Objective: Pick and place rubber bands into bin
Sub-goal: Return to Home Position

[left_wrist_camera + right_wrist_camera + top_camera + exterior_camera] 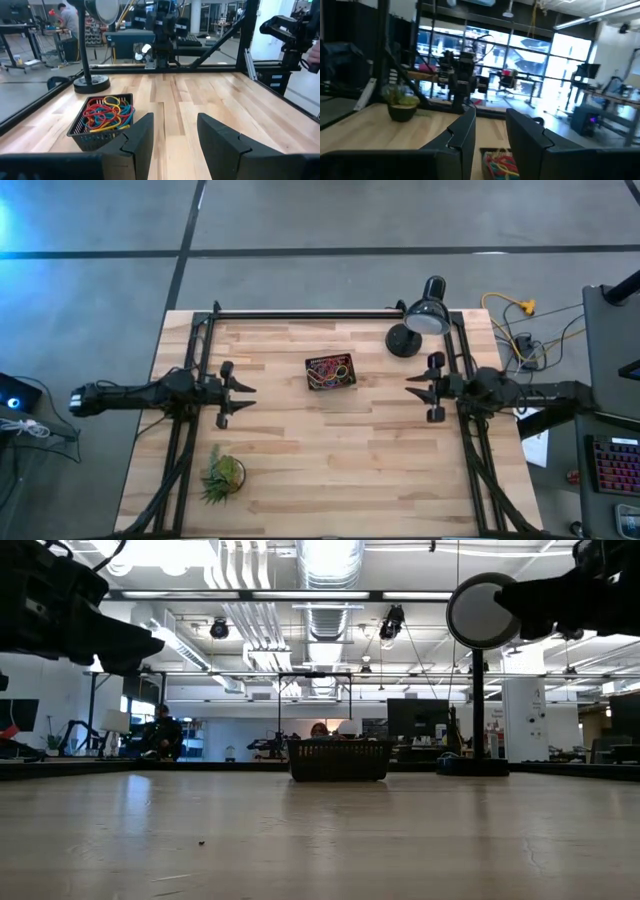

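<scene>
My left hand [243,397] and right hand [412,387] hang parted and empty over opposite sides of the counter [330,460], facing each other. Between them, well apart from both, the bin [309,372] holds the rubber bands [331,370]. I see none loose, so the job looks finished.

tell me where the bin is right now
In the high view the bin sits near the middle of the table, between the left gripper and the right gripper, with the lamp base just beyond it on the right arm's side.
</scene>
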